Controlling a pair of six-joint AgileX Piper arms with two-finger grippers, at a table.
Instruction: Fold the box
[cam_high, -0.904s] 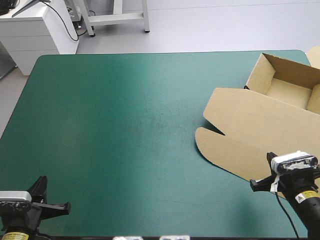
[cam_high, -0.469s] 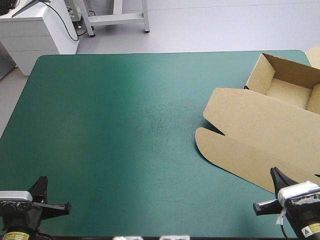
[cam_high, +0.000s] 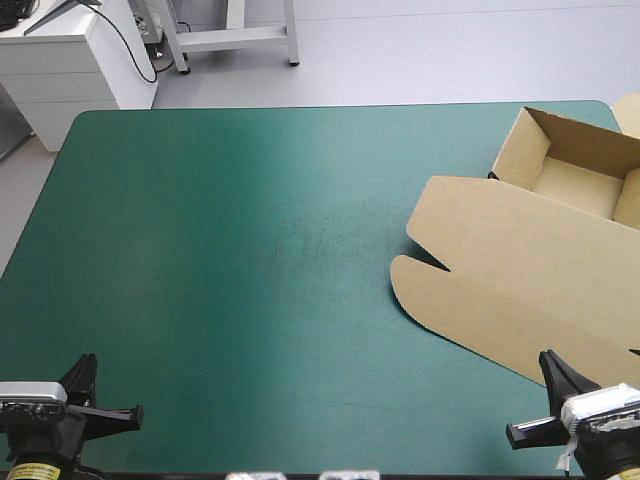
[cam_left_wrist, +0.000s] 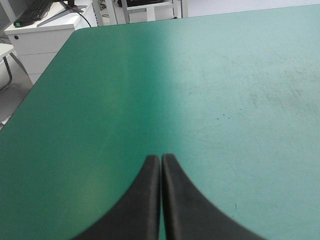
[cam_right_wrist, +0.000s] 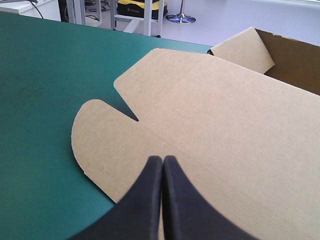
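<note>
The brown box (cam_high: 510, 270) lies at the table's right side. It is an open tray (cam_high: 575, 185) with raised walls toward the far right corner. Its lid lies flat toward the middle, ending in a rounded flap (cam_high: 420, 285). My right gripper (cam_high: 528, 395) is shut at the near right edge, just off the lid's near edge. In the right wrist view the shut gripper (cam_right_wrist: 163, 159) points over the flat lid (cam_right_wrist: 215, 115), the tray wall (cam_right_wrist: 295, 60) beyond it. My left gripper (cam_high: 108, 390) rests at the near left corner, shut (cam_left_wrist: 161, 157) over bare cover.
The teal-green cover (cam_high: 220, 250) stretches bare across the left and middle of the table. A scrap of more brown board (cam_high: 630, 110) shows at the far right corner. A white cabinet (cam_high: 70, 55) stands beyond the far left corner.
My right gripper has drawn back from over the lid's near edge toward the table's near edge. The box and my left gripper have stayed put.
</note>
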